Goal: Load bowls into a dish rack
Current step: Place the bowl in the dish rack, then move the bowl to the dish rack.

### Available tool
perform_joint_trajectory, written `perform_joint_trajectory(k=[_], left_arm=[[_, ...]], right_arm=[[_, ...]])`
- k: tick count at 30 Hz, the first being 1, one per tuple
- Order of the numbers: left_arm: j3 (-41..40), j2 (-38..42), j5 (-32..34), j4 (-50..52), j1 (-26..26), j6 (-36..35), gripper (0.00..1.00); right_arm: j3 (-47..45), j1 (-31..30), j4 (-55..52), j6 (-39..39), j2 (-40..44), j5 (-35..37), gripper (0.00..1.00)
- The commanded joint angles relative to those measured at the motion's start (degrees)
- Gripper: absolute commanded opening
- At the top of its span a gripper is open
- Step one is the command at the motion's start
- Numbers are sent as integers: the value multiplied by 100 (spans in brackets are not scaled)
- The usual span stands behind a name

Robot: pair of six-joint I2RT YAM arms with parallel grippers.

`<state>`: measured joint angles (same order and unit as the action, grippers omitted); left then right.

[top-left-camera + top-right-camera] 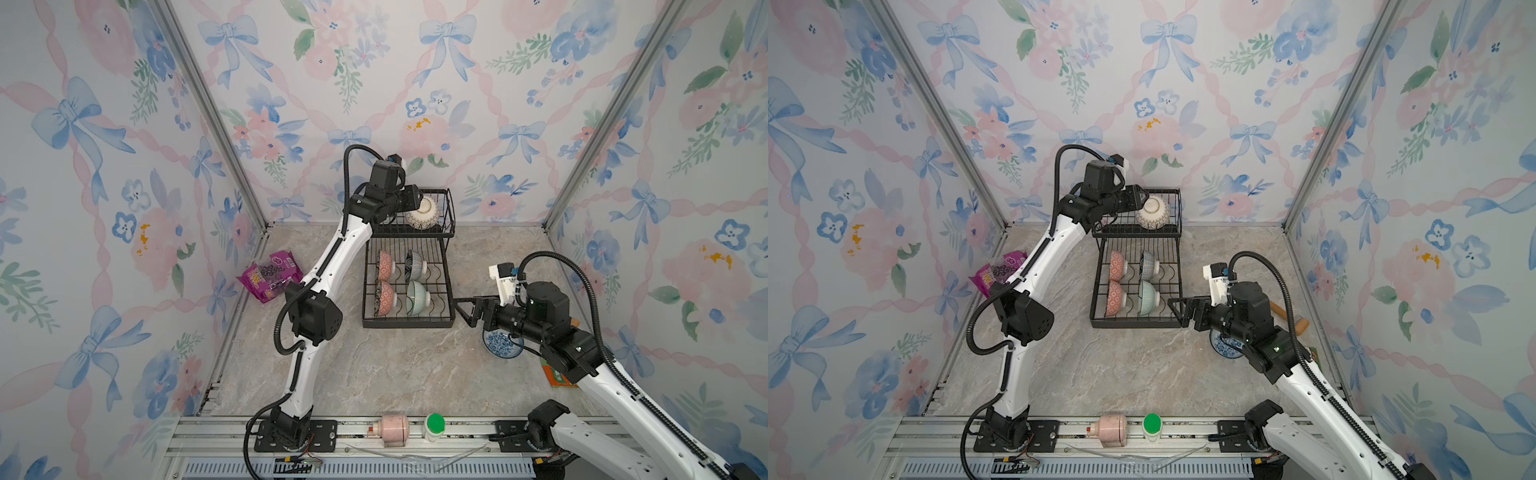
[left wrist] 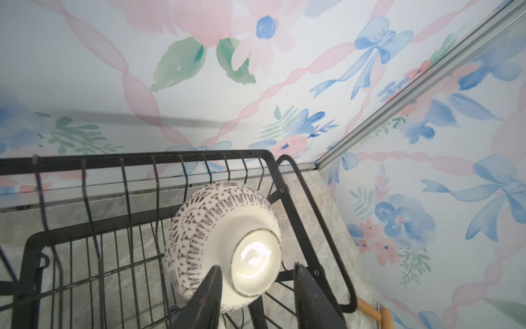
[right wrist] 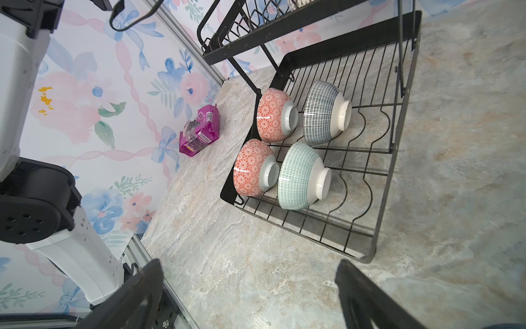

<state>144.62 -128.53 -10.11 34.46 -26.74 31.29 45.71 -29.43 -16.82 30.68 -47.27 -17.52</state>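
Lattice bowl (image 2: 216, 228) lies tilted in the far upper basket of the dish rack (image 1: 409, 323), foot toward the left hand (image 2: 256, 266), whose jaws stand apart either side of that foot; likely letting go. Four bowls (image 3: 301, 173) stand on edge between the lower dividers, to drain. Right hand (image 3: 249, 262), wide and empty, hovers over the blue floral bowl (image 1: 500, 347) on the tabletop (image 1: 374, 374) right of the rack; presumably next.

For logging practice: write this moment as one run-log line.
left gripper: open astride lattice bowl, basket tier; right gripper: open, empty; slotted tier: four bowls; blue floral bowl: table
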Motion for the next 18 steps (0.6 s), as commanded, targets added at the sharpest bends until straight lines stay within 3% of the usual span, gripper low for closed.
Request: perform_joint_trajectory(k=[1, 18], left_arm=[[172, -236, -66, 15, 70, 375, 46], [128, -497, -199, -18, 120, 870, 49]], right_arm=[[17, -80, 80, 27, 59, 60, 96], [-31, -80, 12, 15, 165, 95, 96]])
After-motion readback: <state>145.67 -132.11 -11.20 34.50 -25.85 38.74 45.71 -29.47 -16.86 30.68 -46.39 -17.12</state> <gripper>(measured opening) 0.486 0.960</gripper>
